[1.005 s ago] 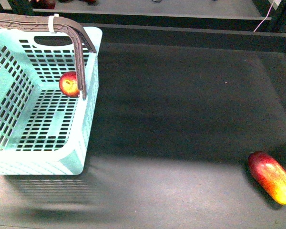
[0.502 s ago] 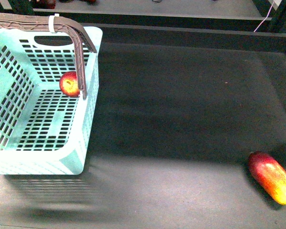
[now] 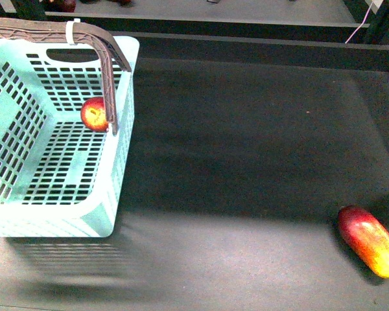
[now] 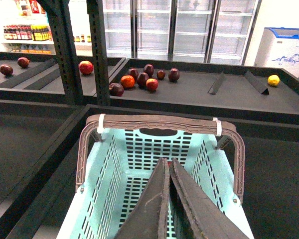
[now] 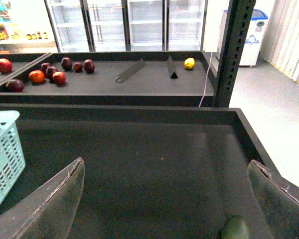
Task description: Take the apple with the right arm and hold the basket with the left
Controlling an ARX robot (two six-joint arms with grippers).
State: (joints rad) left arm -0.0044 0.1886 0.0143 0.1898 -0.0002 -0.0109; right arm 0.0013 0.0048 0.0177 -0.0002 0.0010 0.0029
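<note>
Front view showed the apple inside the basket, far left of the wide-open right gripper; the left gripper was closed, empty.

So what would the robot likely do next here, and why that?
Probably swing the right pincer toward the basket. The apple lies inside it, by the far wall next to the handle, while that pincer hangs open over bare table away from it. The left pincer is shut, over the basket.

Left gripper has jaws pressed together; right gripper gapes wide, seemingly empty
</note>
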